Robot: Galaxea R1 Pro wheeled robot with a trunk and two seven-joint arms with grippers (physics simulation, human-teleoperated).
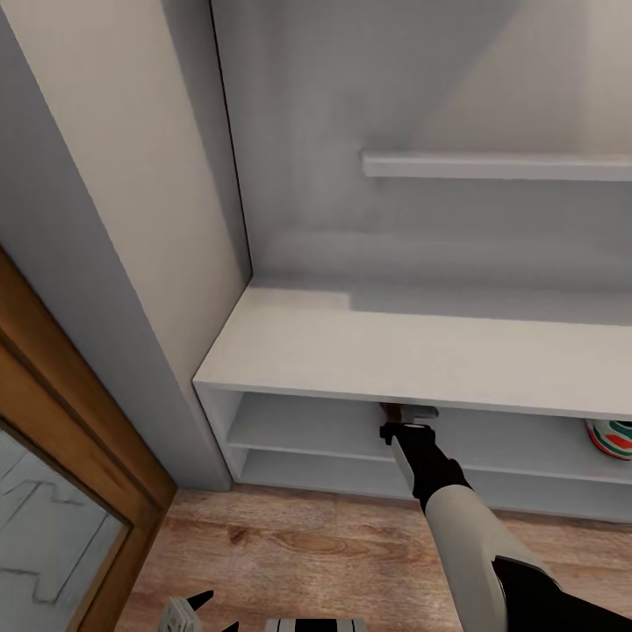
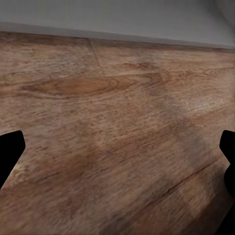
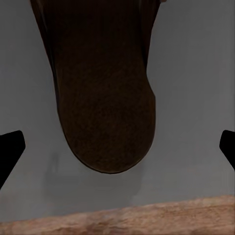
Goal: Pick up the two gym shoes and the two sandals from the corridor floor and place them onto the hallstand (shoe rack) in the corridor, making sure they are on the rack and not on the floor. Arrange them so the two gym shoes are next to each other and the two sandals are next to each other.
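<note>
A brown sandal [image 3: 105, 93] lies on the grey upper shoe shelf of the hallstand [image 1: 369, 351]; in the head view just a sliver of the sandal [image 1: 391, 410] peeks out under the bench top. My right gripper [image 1: 406, 421] reaches into that shelf, and in the right wrist view it [image 3: 120, 143] is open, with its fingertips [image 3: 11, 147] wide apart on either side of the sandal and not touching it. A gym shoe [image 1: 609, 437] sits on the same shelf at the far right. My left gripper [image 2: 117, 147] is open and empty above the corridor floor [image 2: 107, 107].
A wall corner and a wooden door frame [image 1: 79, 421] stand left of the hallstand. An upper shelf [image 1: 496, 165] juts from its back panel. A strip of plank floor [image 1: 316, 544] runs in front of the unit.
</note>
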